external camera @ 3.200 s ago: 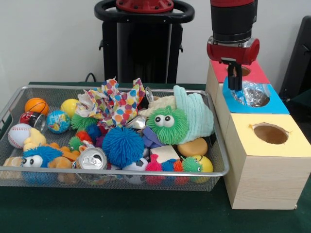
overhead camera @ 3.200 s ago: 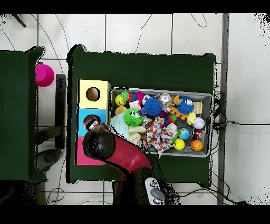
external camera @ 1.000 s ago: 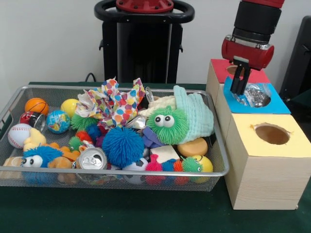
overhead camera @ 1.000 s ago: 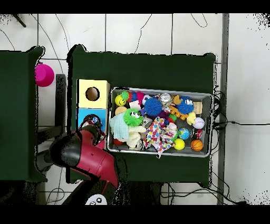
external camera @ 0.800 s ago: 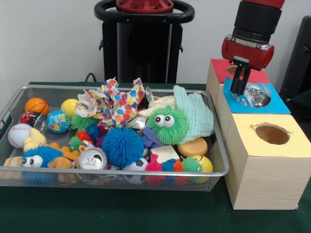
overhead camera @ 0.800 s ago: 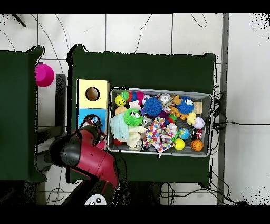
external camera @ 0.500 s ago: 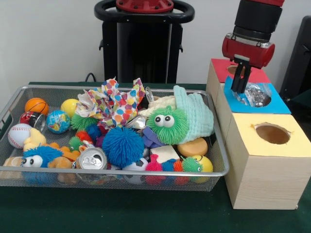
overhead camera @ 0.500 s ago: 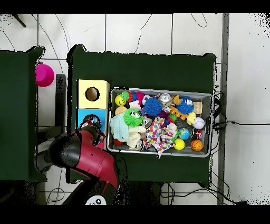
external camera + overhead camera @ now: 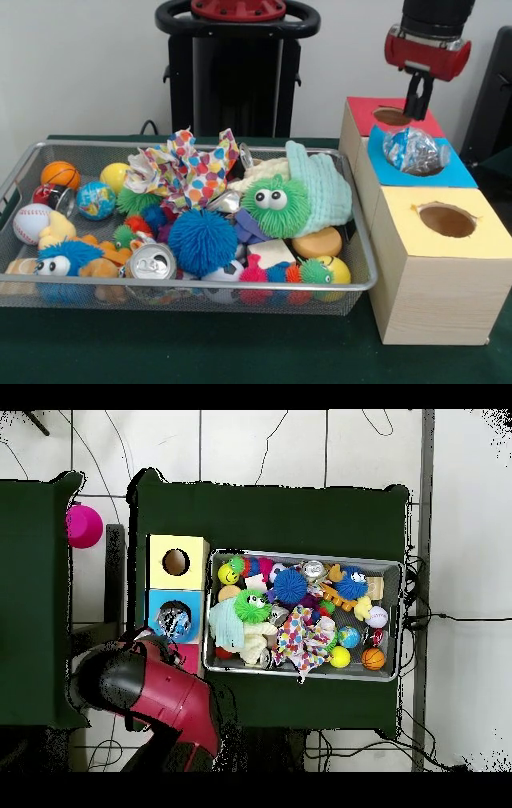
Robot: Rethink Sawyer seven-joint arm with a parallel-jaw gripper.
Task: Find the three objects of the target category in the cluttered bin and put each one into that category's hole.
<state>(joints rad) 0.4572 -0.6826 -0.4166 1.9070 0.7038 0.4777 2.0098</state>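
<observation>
1. Front view: the black two-fingered gripper under the red wrist hangs above the far right of the scene, over the red-topped wooden box. Its fingers look drawn close together with nothing between them, so I judge it empty.
2. Just nearer, the round hole in the bright blue top of the pale wooden box is plugged by a crumpled clear plastic bottle, which sits in the opening and stands well above the blue top. It probably rests there because it is bulkier than the hole and has caught on the edge instead of falling in.
3. The yellow-topped wooden box stands nearest, its hole free.
4. To the left, the wide silver wire-mesh bin holds many toys, among them a silver drink can at the near side and a green furry ball with eyes on a mint cloth.
5. Overhead view: the bin's rim lies just beside the row of boxes, and the bottle fills the blue top's hole. The red arm hides the gripper here, so the finger gap cannot be told in this view.
</observation>
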